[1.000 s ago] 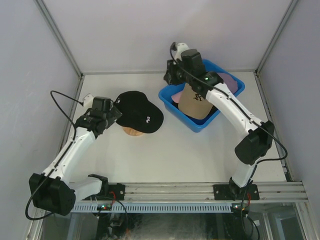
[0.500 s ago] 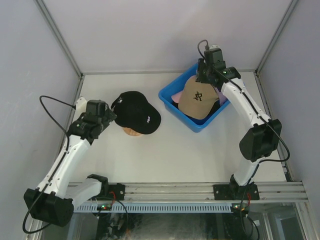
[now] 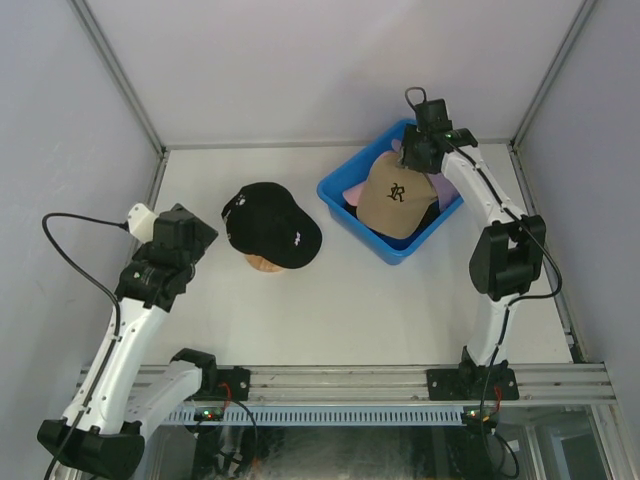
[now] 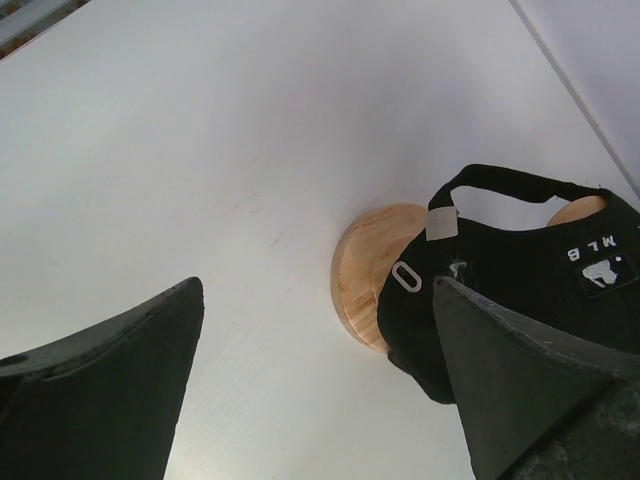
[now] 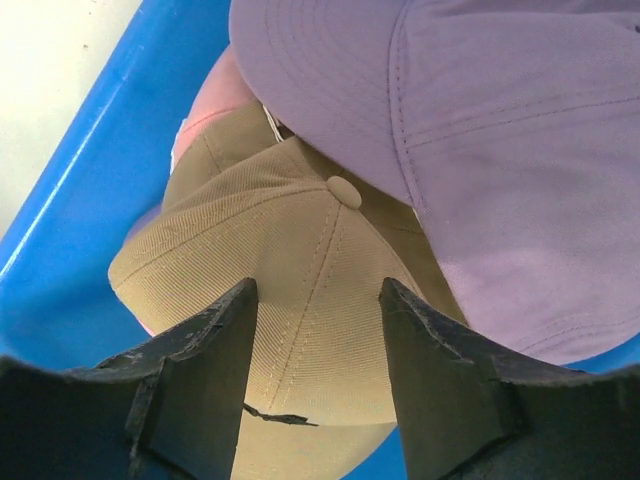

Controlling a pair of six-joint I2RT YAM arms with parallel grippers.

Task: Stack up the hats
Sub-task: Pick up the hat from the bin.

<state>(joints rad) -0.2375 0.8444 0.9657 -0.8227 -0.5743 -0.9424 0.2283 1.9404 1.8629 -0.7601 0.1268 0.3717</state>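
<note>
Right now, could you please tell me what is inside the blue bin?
Inside the blue bin, a tan cap lies on top, with a purple cap beside it and the edge of a pink cap peeking from below. Something black shows beneath the tan cap.

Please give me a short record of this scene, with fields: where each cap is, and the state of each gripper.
black cap: on the wooden stand
tan cap: in the blue bin, logo up
purple cap: in the bin, beside the tan cap
left gripper: open, empty, apart from the black cap
right gripper: open, empty, above the tan cap
</note>
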